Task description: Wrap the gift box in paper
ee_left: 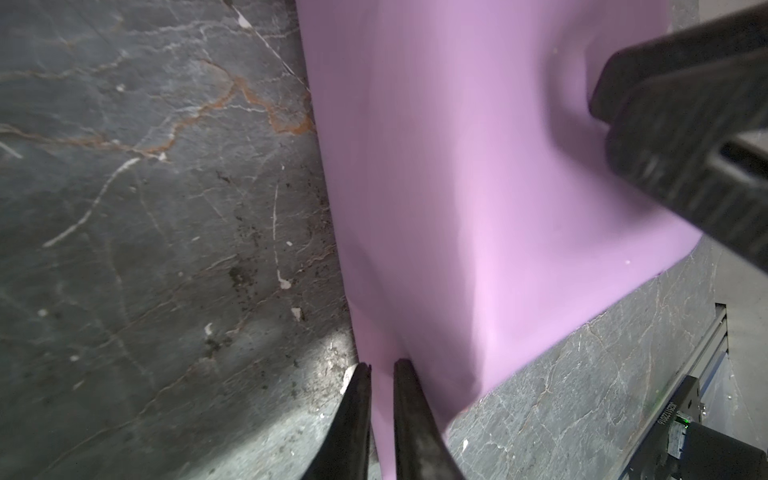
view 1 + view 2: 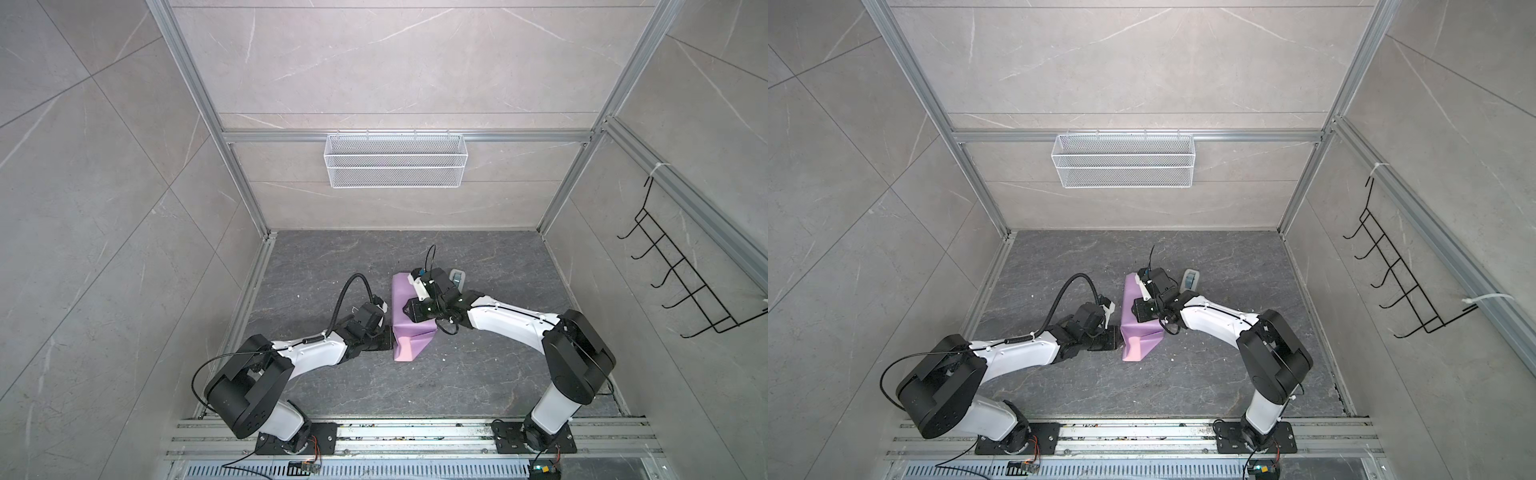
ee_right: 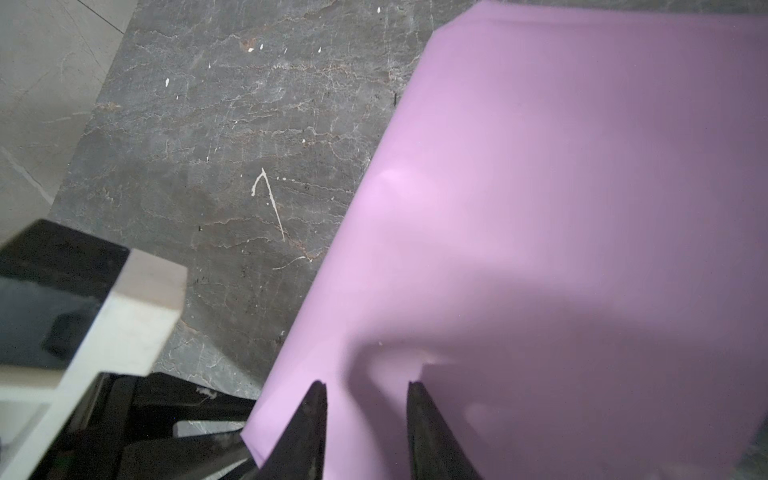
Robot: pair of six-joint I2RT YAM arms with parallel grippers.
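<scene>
Folding in the near end of the parcel looks to be the step in hand. The paper (image 2: 405, 303) lies lilac side out over a block-shaped bulk on the dark worktop (image 2: 332, 257), so the gift box is presumably underneath, though none of it shows in any view. At the end nearest the arm bases the sheet splays into a loose pink flap (image 2: 409, 347) with a slanting crease. The left gripper (image 1: 382, 368) sits low at the left edge of that end. Its jaws are drawn almost together with a strip of paper between them, which reads as a pinch on the paper. The right gripper (image 3: 368, 384) rests on top of the parcel, jaws partly apart and holding nothing, apparently pressing down; the left wrist view shows the paper dented at its tip. The next move, as I judge it, calls for the left gripper to draw its pinched edge up and across the end face, taut but gently so the thin sheet does not tear, with the right gripper's press stopping the parcel from sliding.
</scene>
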